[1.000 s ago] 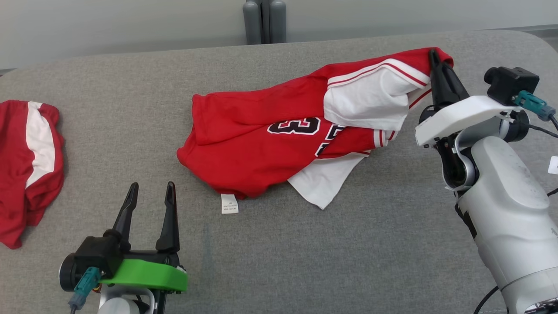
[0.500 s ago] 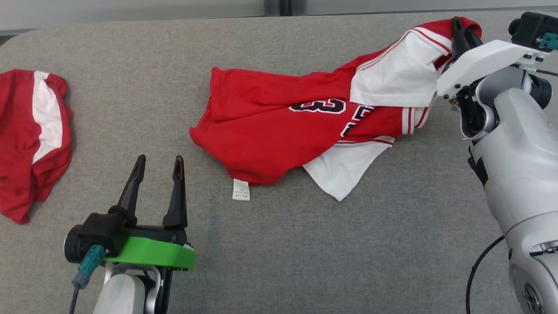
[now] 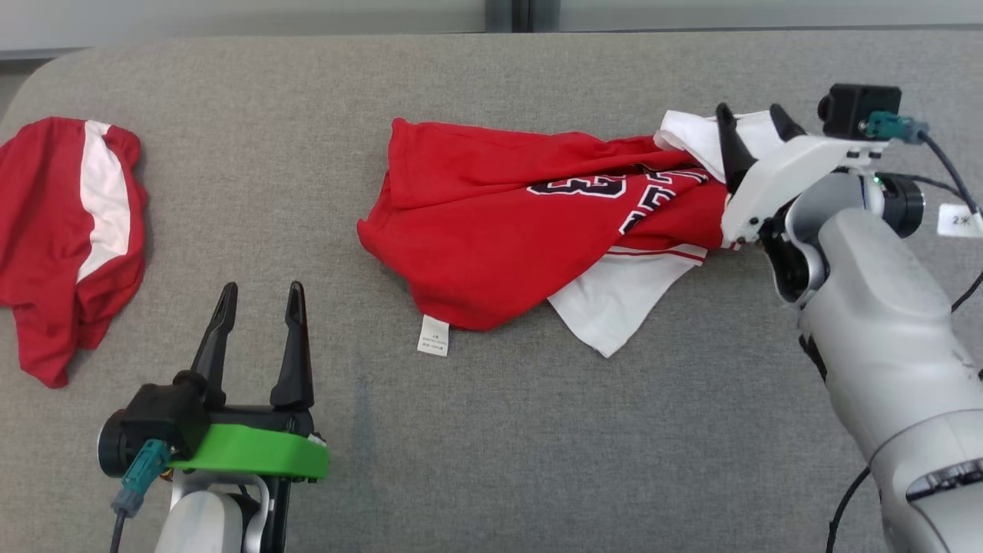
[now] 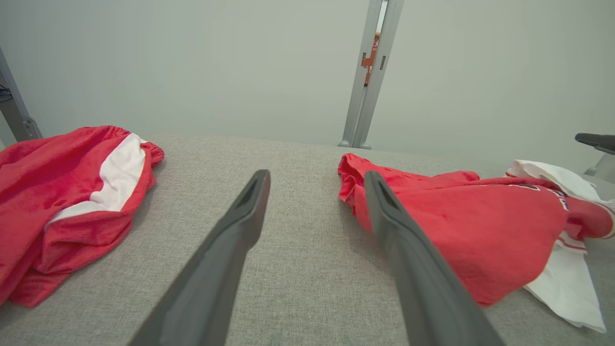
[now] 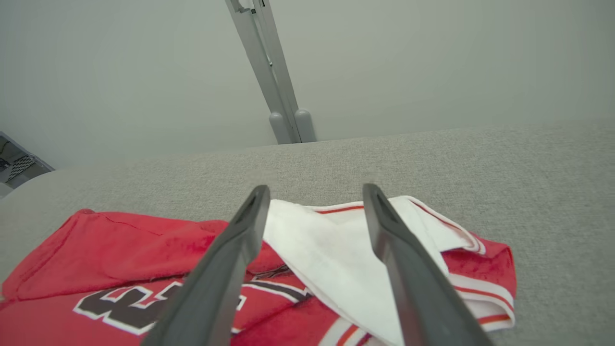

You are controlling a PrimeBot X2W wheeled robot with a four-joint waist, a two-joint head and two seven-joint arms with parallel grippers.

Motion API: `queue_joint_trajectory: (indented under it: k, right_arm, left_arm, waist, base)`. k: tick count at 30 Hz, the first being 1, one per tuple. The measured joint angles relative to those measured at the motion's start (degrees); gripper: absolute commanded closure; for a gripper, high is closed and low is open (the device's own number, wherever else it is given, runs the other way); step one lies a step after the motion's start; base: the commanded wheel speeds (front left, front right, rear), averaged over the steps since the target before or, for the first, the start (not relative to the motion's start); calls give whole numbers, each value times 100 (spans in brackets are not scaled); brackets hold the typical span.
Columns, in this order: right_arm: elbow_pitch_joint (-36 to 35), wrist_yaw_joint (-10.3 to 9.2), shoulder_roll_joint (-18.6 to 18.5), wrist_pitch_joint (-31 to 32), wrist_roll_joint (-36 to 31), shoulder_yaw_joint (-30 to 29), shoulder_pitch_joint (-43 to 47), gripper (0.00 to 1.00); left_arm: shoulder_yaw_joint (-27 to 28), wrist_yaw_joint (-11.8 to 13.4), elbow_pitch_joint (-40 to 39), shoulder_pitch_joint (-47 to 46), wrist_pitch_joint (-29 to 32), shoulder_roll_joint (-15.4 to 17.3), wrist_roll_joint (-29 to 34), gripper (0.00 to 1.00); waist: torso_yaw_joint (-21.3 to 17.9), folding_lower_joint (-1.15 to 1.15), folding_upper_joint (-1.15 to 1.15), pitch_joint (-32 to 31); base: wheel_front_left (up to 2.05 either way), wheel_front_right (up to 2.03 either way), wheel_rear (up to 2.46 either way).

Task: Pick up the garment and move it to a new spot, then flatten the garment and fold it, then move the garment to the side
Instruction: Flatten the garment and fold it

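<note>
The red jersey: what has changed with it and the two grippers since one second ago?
The right gripper opened and let go of the red jersey; the corner that it held lifted has dropped and now lies slack on the grey table beneath it. The left gripper stayed open and idle, and the other red garment at the left was not touched.
</note>
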Motion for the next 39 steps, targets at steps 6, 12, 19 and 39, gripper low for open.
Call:
queue_joint_trajectory:
  k: [6,12,19,39]
  right_arm:
    - [-1126,1,-63,230,261,400,1167,0]
    - [-2024,0,-216,783,225,70,2337,0]
    - [-2505,0,188,1427,-14,-320,2877,0]
    - [-575,0,592,1410,-702,-1005,1318,0]
  left_arm:
    - [37,0,2,188,0,-4,10,0]
    - [24,0,-10,298,0,-11,18,0]
    - [-16,0,-36,333,0,-12,25,0]
    - [-167,0,8,85,0,-13,5,0]
  waist:
    - [-134,0,0,-263]
    - [-229,0,0,-428]
    - [-161,0,0,-395]
    - [297,0,0,-1]
  base:
    - [0,0,0]
    - [0,0,0]
    - [0,0,0]
    - [0,0,0]
